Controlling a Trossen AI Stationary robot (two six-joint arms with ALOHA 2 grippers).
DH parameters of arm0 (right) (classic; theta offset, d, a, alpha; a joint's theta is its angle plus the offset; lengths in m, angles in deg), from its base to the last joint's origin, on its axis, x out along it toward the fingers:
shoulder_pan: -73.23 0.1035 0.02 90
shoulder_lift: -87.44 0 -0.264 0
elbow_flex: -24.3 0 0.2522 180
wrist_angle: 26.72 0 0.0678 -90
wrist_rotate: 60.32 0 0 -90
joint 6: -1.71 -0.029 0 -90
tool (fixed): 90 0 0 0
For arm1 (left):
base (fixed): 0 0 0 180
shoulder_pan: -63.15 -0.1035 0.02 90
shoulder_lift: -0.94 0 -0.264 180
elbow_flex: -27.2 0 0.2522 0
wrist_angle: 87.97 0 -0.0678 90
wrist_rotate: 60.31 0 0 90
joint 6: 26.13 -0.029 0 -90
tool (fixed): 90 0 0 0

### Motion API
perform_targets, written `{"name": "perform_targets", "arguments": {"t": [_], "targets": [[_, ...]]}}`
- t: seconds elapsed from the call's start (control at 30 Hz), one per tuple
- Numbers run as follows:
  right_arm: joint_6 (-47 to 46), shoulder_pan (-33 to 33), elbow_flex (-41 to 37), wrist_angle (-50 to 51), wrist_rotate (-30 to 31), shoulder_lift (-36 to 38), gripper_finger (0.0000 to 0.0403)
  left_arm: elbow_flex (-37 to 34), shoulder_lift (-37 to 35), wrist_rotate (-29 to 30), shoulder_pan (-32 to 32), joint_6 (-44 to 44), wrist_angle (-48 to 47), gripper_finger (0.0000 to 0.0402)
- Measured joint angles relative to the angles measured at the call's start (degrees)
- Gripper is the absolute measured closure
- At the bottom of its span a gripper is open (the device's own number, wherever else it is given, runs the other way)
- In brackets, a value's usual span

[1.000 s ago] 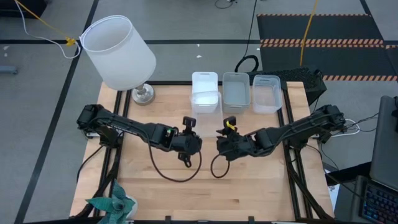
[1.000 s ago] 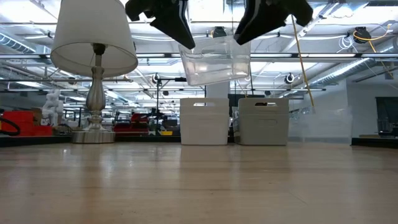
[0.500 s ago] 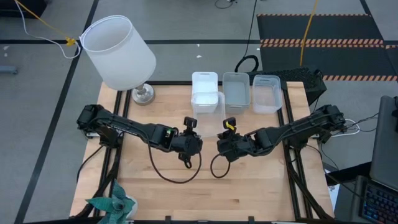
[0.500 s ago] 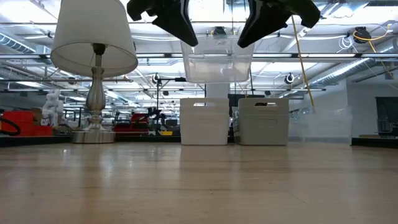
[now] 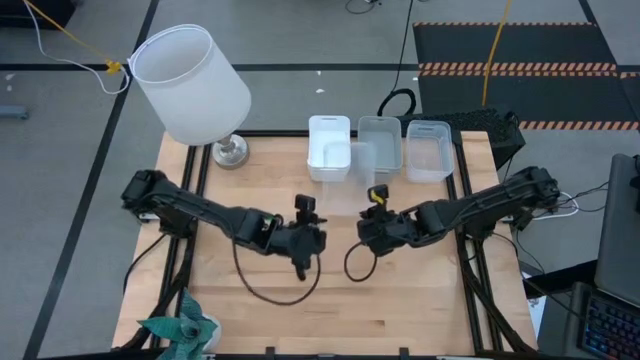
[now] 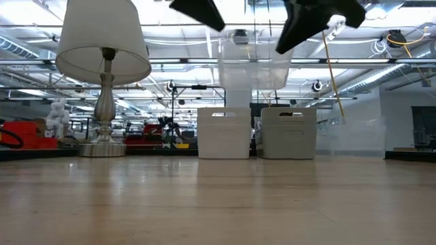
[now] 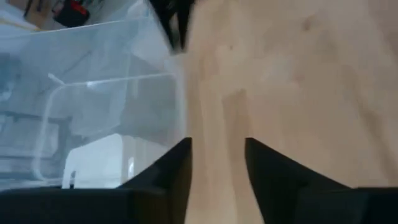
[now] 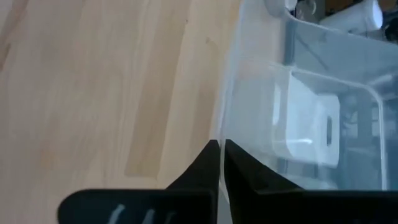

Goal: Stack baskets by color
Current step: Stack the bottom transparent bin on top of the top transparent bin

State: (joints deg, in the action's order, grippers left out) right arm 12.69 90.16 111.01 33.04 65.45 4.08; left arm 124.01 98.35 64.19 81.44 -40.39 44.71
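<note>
While a clear basket (image 6: pixel 253 75) is carried above the table (image 5: pixel 420 300), the scene is set out as follows.

Clear basket: seen in the air in the low view, level, with nothing seen inside it; in the high view (image 5: pixel 355 175) it is only a faint shape in front of the row of baskets.

Right claw (image 8: pixel 220 163): pinched shut on the thin wall of the clear basket, with the fingers meeting over its rim.

Left claw (image 7: pixel 216 167): held apart at a middling gap, with bare table seen between its fingers; the clear basket lies just beside one finger and is not gripped.

White basket (image 5: pixel 329 147): set at the table's far edge, left end of the row.

Grey basket (image 5: pixel 380 142): placed just beside the white one, in the middle of the row.

Second clear basket (image 5: pixel 428 150): placed at the right end of the row; contents cannot be told.

Lamp (image 5: pixel 192 85): stood at the far left corner.
</note>
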Motion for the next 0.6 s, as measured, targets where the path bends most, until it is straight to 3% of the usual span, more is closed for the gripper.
{"name": "perform_targets", "arguments": {"t": [0.1,0.23,0.4,0.6], "targets": [[-2.42,0.00,0.00,4.62,-0.10,2.90,0.0401,0.26,-1.20,0.10,3.29,1.96,-1.21,0.0229],[-2.27,-0.13,0.00,10.44,-3.07,8.72,0.0402,0.28,-2.18,-0.10,8.42,7.49,-2.63,0.0219],[2.29,-0.69,0.00,16.52,-5.99,18.41,0.0402,-1.40,-2.22,-0.22,14.77,17.59,-2.91,0.0232],[8.31,-4.42,0.00,22.89,-5.92,28.83,0.0402,-8.09,-2.15,0.36,20.17,21.52,4.81,0.0254]]}}
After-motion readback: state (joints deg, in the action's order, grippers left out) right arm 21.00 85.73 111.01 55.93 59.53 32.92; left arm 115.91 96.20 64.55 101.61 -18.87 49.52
